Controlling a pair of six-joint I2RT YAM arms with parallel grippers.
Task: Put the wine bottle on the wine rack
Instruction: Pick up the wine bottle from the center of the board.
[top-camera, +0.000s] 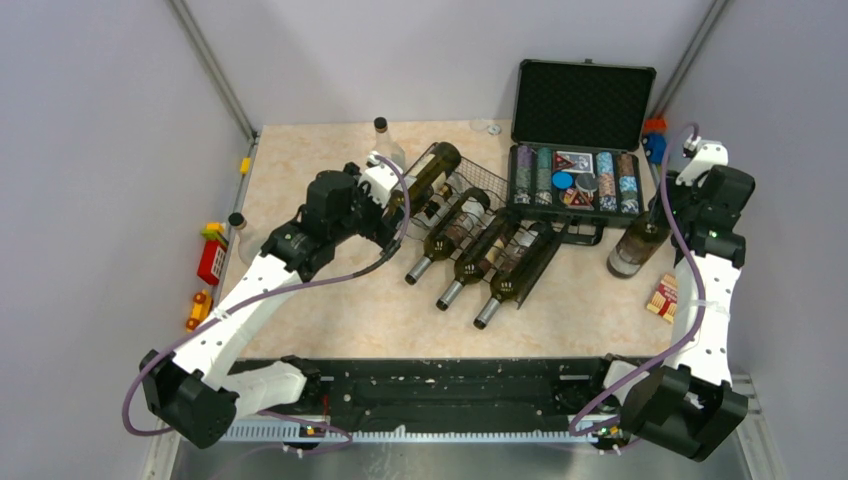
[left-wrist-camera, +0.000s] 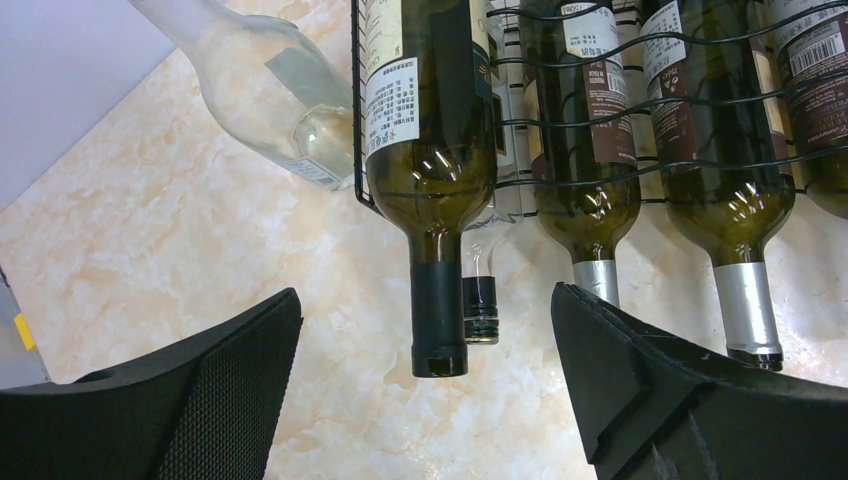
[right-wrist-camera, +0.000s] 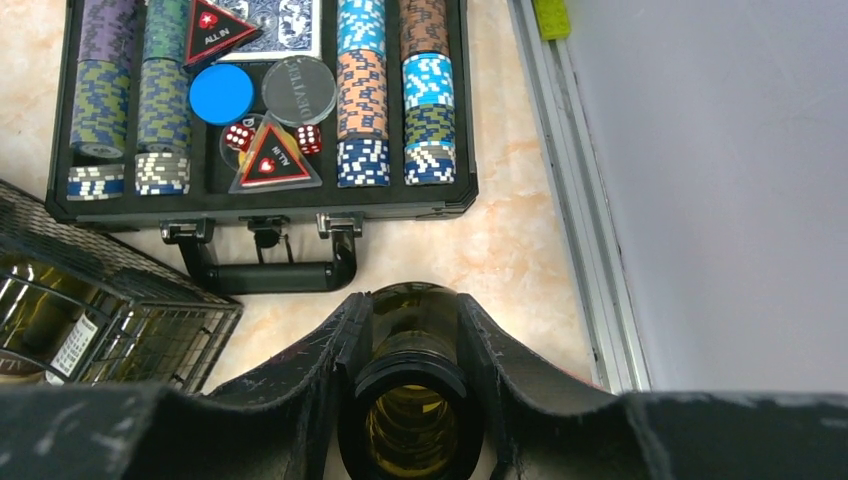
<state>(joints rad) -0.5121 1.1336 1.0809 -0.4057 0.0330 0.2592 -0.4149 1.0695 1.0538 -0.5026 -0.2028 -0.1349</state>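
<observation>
The wine bottle (top-camera: 636, 247), dark green glass, stands upright on the table at the right, beside the chip case. My right gripper (right-wrist-camera: 412, 316) is shut on its neck; from the right wrist I look down into its open mouth (right-wrist-camera: 412, 425). The black wire wine rack (top-camera: 487, 186) sits mid-table with several dark bottles lying in its cradles, necks toward me. One more dark bottle (left-wrist-camera: 428, 150) with a black capsule lies on the rack's left side. My left gripper (left-wrist-camera: 425, 395) hangs open just before that bottle's mouth, touching nothing.
An open black case (top-camera: 583, 100) with poker chips stands behind the rack on the right. A clear glass bottle (top-camera: 386, 148) stands left of the rack. Small toys (top-camera: 211, 262) lie off the left edge, and a small box (top-camera: 663, 296) lies near the right arm.
</observation>
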